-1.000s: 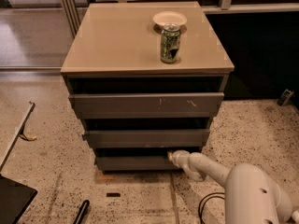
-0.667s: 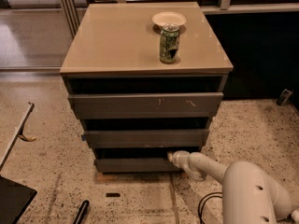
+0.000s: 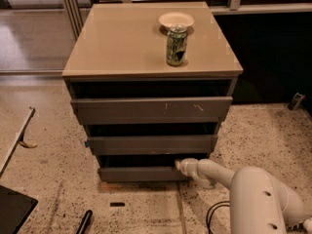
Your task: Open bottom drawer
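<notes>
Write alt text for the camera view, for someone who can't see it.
The robot's white arm reaches in from lower right, its gripper at the top right edge of the bottom drawer, lowest of three dark fronts in a tan-topped cabinet. A green can and a white bowl stand on top.

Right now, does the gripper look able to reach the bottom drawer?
Probably yes: the gripper sits at the upper right edge of the bottom drawer, and nothing stands between them.

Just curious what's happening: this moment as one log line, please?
white gripper: at top edge, right side, of plain dark grey-brown flat bottom drawer | drawer: dark gap above front
</notes>
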`<state>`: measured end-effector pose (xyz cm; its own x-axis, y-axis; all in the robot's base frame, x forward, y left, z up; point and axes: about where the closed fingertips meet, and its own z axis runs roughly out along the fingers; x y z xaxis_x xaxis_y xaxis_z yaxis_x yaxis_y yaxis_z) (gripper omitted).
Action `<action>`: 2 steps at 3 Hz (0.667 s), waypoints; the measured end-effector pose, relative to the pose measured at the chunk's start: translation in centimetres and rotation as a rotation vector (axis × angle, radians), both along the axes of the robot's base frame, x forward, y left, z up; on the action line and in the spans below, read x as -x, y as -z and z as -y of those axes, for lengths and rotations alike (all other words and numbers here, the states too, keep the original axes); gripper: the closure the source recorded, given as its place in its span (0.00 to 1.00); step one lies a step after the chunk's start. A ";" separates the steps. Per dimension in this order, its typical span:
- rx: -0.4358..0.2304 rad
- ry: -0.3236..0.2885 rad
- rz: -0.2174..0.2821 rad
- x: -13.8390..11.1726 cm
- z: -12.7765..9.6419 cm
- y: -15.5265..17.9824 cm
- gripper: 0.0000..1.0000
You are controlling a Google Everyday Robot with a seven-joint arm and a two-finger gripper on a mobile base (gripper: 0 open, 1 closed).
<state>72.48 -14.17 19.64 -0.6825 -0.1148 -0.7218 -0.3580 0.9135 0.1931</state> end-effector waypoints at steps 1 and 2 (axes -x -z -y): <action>0.000 0.000 0.000 0.0 0.0 -0.2 1.00; 0.047 -0.064 -0.040 1.2 1.0 0.6 1.00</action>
